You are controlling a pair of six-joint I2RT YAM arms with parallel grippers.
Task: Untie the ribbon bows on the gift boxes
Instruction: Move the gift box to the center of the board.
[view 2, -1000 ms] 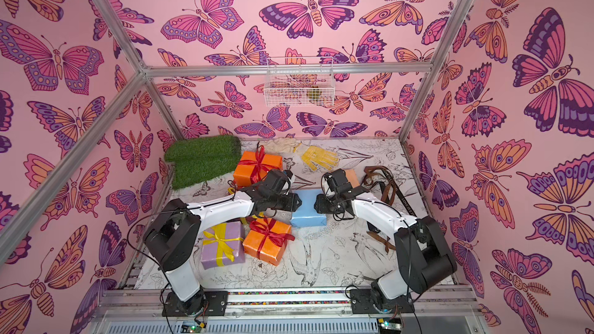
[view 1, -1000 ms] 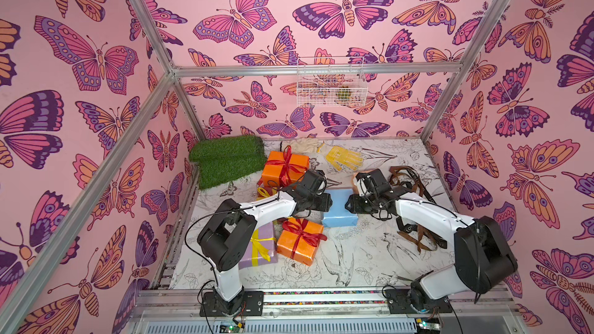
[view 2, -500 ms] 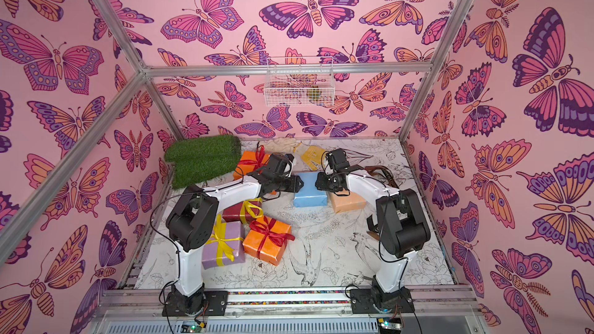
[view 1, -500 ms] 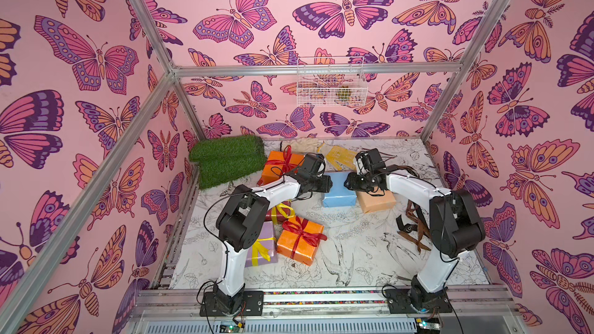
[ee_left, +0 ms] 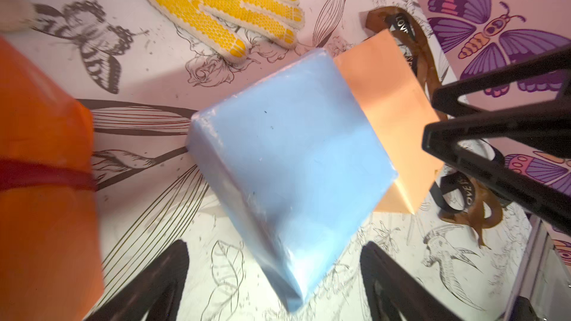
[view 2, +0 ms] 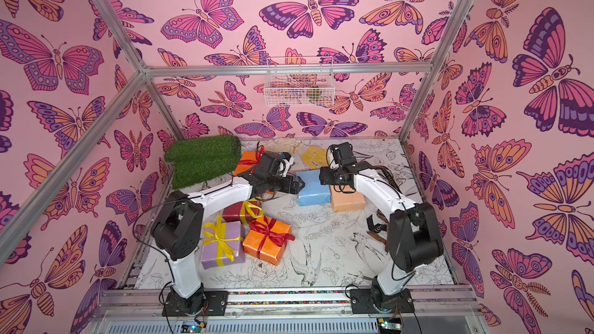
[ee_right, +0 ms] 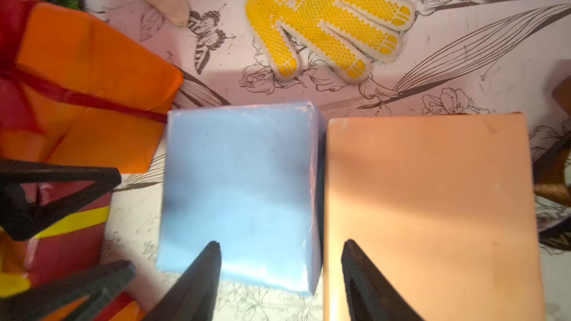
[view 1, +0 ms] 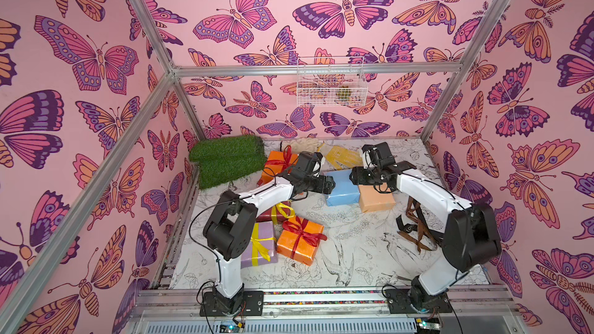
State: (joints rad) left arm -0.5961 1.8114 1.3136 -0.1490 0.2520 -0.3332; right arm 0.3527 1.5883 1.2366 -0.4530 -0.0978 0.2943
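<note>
I'm seeing the light blue box [view 1: 342, 187] sitting just ahead of my left gripper [ee_left: 273, 243], one corner between its spread fingers. The peach box [ee_right: 429, 205] is touching the blue one. The right gripper [ee_right: 281, 242] is hovering over their seam, released, grasping nothing.

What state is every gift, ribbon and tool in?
light blue box: no ribbon
peach box: no ribbon
near orange box: red bow tied
far orange box: red bow tied
lilac box: yellow bow tied
dark red box: yellow bow tied
brown ribbon: lying loose
black ribbon: lying loose
left tool: open
right tool: open
</note>
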